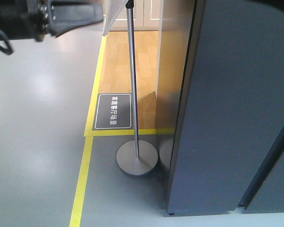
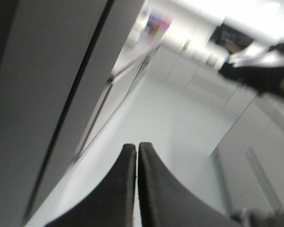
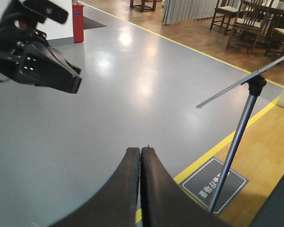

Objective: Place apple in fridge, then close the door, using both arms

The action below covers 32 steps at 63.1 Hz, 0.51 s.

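A: Zero apples visible in any view. Fridge (image 1: 227, 109) fills the right side of the front view, dark grey outside only, door (image 1: 270, 170) flush at the lower right with a dark seam between them.

B: Tools?

A: Left tool (image 2: 137, 146): fingers pressed together, nothing between them, pointing along the grey fridge side (image 2: 47, 94); view is blurred. Right tool (image 3: 140, 150): fingers also together, holding nothing, hovering over the grey floor (image 3: 109, 94).

B: Left arm elsewhere?

A: Black arm (image 1: 47, 19) at the top left of the front view; same arm (image 3: 33, 56) at the upper left in the right wrist view.

B: Surroundings?

A: Sign stand: metal pole (image 1: 132, 85) on a round base (image 1: 137, 159) just beside the fridge. Dark floor label (image 1: 113, 111) with white characters inside yellow tape (image 1: 83, 179). Wood floor (image 1: 137, 56) behind. Chairs (image 3: 241, 28) at the right wrist view's top right.
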Motion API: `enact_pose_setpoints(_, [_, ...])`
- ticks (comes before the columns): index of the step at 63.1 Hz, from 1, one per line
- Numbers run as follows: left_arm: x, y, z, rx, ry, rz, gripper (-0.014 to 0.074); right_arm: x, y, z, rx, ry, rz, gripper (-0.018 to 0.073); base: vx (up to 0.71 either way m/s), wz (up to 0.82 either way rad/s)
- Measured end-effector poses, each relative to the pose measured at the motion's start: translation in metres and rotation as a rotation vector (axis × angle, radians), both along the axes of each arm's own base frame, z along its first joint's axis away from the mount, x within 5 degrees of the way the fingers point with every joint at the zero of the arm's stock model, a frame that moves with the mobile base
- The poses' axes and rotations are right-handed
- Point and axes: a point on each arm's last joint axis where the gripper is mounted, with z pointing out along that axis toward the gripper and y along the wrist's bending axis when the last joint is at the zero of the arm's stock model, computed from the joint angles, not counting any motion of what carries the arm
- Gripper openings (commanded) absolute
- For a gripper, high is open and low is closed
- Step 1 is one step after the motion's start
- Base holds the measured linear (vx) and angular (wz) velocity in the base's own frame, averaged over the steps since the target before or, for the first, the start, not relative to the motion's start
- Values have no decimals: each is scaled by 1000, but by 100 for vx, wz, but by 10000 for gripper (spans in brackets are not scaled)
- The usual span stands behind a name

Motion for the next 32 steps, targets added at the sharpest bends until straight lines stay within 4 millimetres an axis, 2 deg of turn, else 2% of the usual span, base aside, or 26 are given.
enact_pose_setpoints(5, [-27, 2, 10, 82, -64, -9, -8, -17, -1, -17, 2, 10, -25, -5, 0, 0])
enact_pose_setpoints(14, [-69, 6, 9, 86, -71, -15, -8, -43, -4, -73, 2, 92, -63, -5, 0, 0])
enact_pose_setpoints(17, [-82, 7, 1, 89, -48, -18, -8, -52, -5, -93, 6, 120, -81, -5, 0, 0])
enact_pose_setpoints(24, [-106, 9, -35, 105, 32, -28, -8, -74, -7, -137, -2, 174, -110, -5, 0, 0])
enact_pose_setpoints(32, [-131, 14, -91, 143, 116, 36, -8, -97, -7, -181, -15, 224, -117, -5, 0, 0])
